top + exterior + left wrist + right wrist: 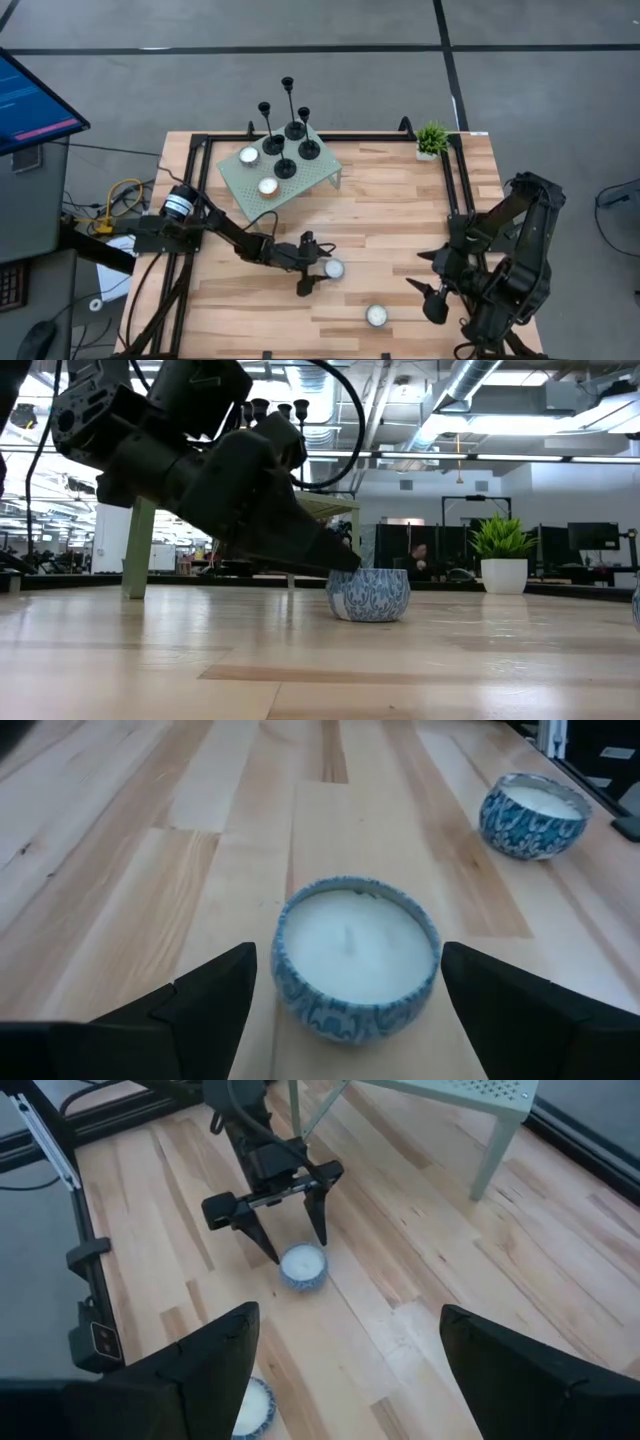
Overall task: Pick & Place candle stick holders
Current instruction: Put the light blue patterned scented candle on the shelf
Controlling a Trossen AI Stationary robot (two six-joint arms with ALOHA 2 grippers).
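The left gripper [322, 268] stands spread, one finger on either side of a blue-patterned tealight candle [334, 268] with gaps both ways. The candle stick holders [287, 140] stand well behind it, upright on the pale green perforated stand [320, 170] with two more candles. The right gripper [430, 285] waits spread at its own side, a second loose candle [376, 316] near it. The left wrist view alone shows the wick and the gaps at each finger; the low view alone shows the finger tips [335, 557] low beside the tin [369, 595]. No writing is legible.

Two dark jointed arms (left one [215, 232] silver-banded) with tapered black fingers [318, 1205].
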